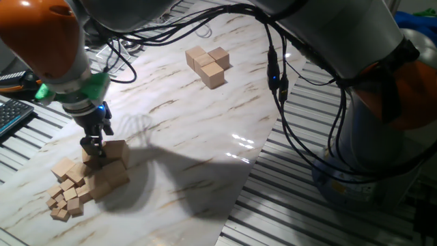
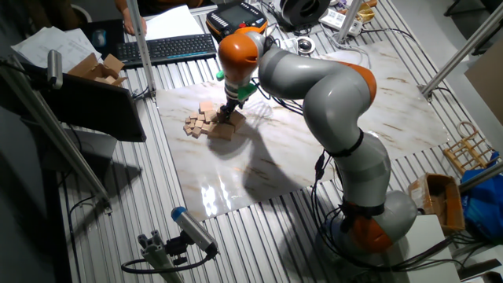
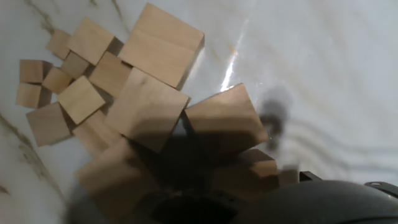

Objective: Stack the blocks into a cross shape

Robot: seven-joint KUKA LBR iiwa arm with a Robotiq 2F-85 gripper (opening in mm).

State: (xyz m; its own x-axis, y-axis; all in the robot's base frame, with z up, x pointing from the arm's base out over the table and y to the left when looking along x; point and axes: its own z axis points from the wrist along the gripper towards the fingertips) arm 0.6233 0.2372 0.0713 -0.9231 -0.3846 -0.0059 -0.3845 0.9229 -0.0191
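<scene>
White marble-look tabletop [image 2: 377, 102], ribbed metal bench [image 2: 259, 236], keyboard [image 2: 169, 49], cardboard box [image 2: 440, 196].

Gripper [image 1: 93, 145] fingertips buried among the blocks [image 1: 109, 167], jaw gap impossible to judge, hand view's lower edge filled by the dark blurred gripper body, nearest blocks [image 3: 112, 180] out of focus, block pile [image 2: 211, 123] tiny in the other fixed view, arm's base [image 1: 382, 137] in view at right.

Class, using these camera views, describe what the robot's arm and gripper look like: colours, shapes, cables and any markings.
The arm has rounded silver-grey links with orange joint bands. A green ring sits at the wrist, with a small blue light below it. The gripper is black with two slim fingers. Black cables hang alongside the arm.
</scene>
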